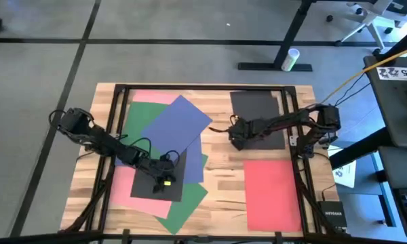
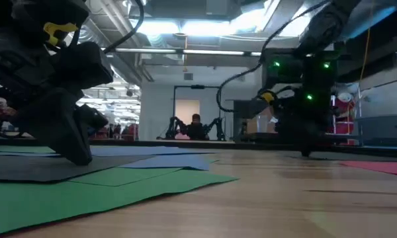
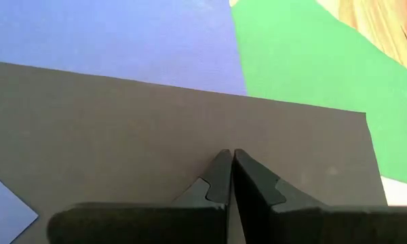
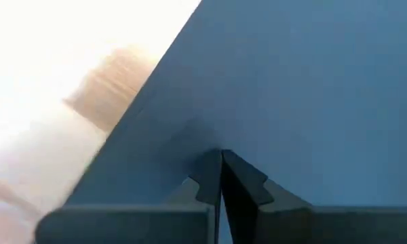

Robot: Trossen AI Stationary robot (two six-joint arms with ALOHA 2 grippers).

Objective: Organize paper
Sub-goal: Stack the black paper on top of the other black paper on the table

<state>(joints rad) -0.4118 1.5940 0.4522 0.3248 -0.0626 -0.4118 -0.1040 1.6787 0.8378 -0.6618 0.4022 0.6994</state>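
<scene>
1. We saw the left claw [image 3: 229,160] pressed together on a black sheet [image 1: 149,181] (atop the blue [image 1: 169,129] and green [image 1: 186,203] paper).
2. The right claw [image 4: 221,161], fingers together, touched another black sheet [image 1: 254,105] on the desk [image 1: 224,176].

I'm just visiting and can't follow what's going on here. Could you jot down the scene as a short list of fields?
Setting: wooden table with coloured paper sheets
Left pile: pink, green and blue sheets overlapping, a black sheet on top
Right side: another black sheet, a red sheet lying apart
Left tool: fingers together, tips down on the left black sheet
Right tool: fingers together, at the right black sheet's edge
Being lifted: nothing visibly
</scene>
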